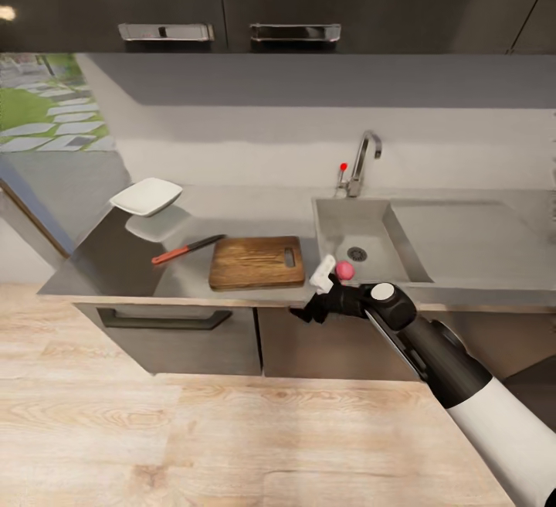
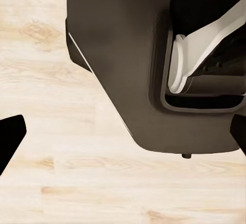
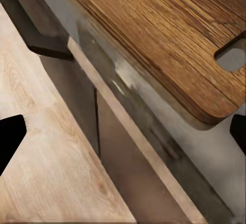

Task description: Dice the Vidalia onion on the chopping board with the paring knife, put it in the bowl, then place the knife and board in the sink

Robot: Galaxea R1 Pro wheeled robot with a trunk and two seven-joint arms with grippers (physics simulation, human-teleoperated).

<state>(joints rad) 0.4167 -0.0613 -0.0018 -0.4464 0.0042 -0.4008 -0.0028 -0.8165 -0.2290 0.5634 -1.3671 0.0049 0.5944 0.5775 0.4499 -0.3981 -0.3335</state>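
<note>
Kitchen worktop seen from the head camera. The right gripper (image 1: pixel 315 307) hangs at the front edge of the countertop (image 1: pixel 255 205), between the chopping board (image 1: pixel 256 262) and the sink (image 1: pixel 363 238); its fingertips stand wide apart at the borders of the right wrist view, with nothing between them. A small pink round object, presumably the Vidalia onion (image 1: pixel 345 270), lies in the basin near the drain, just beyond the wrist. The paring knife (image 1: pixel 188 249) lies on the countertop just left of the board, and the bowl (image 1: pixel 146 196) sits well apart at the far left. The left gripper (image 2: pixel 123 137) points at the floor, its dark tips apart. Risks, as judged: the round onion may roll away from a poorly centred grasp; the forearm, low at the counter edge, may strike it or nudge the board.
</note>
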